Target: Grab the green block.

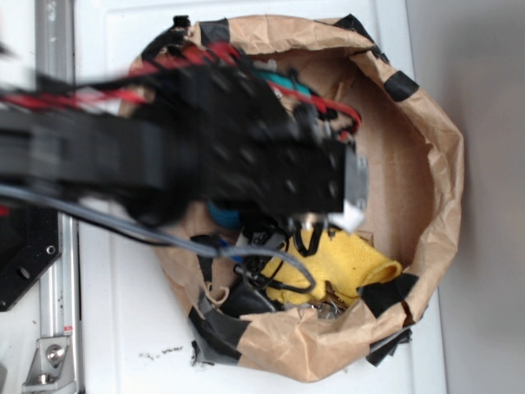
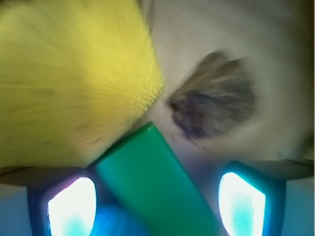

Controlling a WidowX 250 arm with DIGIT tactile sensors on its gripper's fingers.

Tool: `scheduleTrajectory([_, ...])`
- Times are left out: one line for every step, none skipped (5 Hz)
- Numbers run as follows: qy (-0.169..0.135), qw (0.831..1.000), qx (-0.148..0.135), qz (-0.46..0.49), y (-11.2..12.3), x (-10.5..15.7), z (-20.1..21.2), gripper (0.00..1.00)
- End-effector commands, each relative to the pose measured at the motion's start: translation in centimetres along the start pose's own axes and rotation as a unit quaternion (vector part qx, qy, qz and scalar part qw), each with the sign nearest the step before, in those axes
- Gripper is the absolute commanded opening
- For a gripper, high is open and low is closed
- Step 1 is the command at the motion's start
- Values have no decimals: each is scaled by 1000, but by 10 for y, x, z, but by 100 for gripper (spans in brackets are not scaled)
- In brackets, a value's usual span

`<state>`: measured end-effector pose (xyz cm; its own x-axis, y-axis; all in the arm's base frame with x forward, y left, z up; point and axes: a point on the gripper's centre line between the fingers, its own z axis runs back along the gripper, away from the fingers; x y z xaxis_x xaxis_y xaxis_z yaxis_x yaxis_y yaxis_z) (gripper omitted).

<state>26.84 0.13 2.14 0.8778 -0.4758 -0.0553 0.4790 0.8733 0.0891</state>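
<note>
In the wrist view the green block (image 2: 152, 182), a smooth flat slab, lies slantwise between my two fingertips. It is close to the left fingertip (image 2: 71, 206), and its lower end comes close to the right one (image 2: 241, 204) too. My gripper (image 2: 156, 206) is open around it, and I see no contact. A teal-blue ball (image 2: 110, 221) sits low beside the block, next to the left fingertip. In the exterior view my black arm (image 1: 246, 156) reaches over the paper bag and hides the block and the jaws.
A yellow fluffy cloth (image 2: 69, 83) lies just beyond the block; it also shows in the exterior view (image 1: 344, 263). A dark patch (image 2: 211, 101) marks the pale floor. The rolled brown paper bag wall (image 1: 435, 164) rings everything. Cables (image 1: 279, 263) hang by the cloth.
</note>
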Motion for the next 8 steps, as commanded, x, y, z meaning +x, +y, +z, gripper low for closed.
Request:
scheduleTrajectory([5, 997, -20, -68, -3, -11, -20, 100])
scheduleTrajectory([-107, 993, 28, -28, 7, -31, 26, 0])
scheduleTrajectory([-130, 991, 26, -22, 11, -38, 74, 0])
scheduleTrajectory([-135, 990, 30, -18, 16, -43, 124, 0])
scheduleTrajectory([-146, 989, 20, -16, 22, -39, 150, 40])
scheduleTrajectory([-128, 992, 12, -8, 24, -31, 140, 100])
scheduleTrajectory([-124, 992, -8, -36, 22, -25, 111, 100])
scheduleTrajectory([-121, 991, -34, -55, 16, -20, 73, 100])
